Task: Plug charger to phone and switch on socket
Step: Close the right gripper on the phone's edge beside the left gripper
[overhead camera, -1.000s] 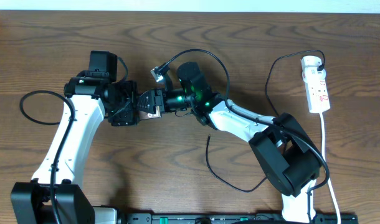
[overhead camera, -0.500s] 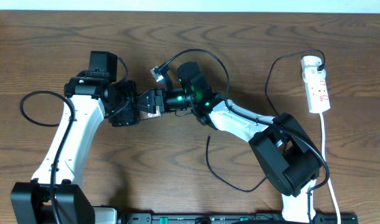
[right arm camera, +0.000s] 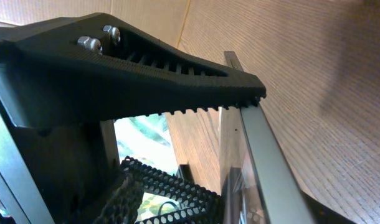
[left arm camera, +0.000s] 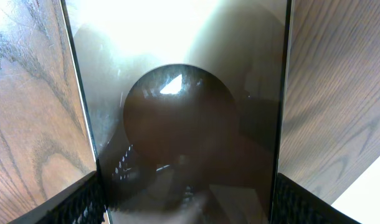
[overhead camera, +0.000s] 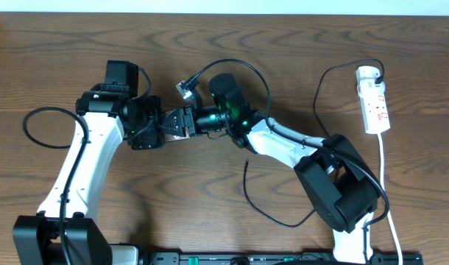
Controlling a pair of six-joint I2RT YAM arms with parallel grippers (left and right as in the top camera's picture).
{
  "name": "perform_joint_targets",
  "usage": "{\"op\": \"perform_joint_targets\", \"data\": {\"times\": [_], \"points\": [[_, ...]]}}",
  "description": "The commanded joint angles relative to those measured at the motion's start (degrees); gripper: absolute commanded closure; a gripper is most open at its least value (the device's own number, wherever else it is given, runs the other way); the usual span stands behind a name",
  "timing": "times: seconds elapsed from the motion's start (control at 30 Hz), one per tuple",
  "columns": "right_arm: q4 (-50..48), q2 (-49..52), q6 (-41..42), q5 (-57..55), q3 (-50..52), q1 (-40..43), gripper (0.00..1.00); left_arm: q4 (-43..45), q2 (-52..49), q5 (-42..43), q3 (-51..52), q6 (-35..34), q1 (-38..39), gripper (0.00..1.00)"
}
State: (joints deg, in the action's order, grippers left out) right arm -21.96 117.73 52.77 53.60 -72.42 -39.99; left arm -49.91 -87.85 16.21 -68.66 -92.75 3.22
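Since a second ago the right gripper (overhead camera: 191, 119) has drawn its fingers in a little at the phone's right end. The phone (overhead camera: 177, 125) sits left of centre, held up between the two wrists.

The left gripper (overhead camera: 157, 126) pinches it across its width. In the left wrist view the glass fills the gap, and both fingers (left arm camera: 84, 199) press its long edges.

In the right wrist view the upper toothed finger (right arm camera: 177, 74) lies against the phone's metal edge. We cannot tell whether this gripper clamps the phone or only touches it.

The charger (overhead camera: 245, 177) lies on the table (overhead camera: 283, 29), its free tip on the near side of the right arm, apart from the phone. Its black plug sits in the far end of the socket (overhead camera: 375, 103), at the far right.
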Motion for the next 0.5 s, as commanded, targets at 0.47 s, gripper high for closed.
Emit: {"op": "perform_joint_targets", "data": {"times": [0.47], "points": [[2.3,-0.4,-1.0,1.2,-0.9,-0.2,0.56,-0.2,1.1,-0.3,-1.0,1.9,0.1,0.92]]}}
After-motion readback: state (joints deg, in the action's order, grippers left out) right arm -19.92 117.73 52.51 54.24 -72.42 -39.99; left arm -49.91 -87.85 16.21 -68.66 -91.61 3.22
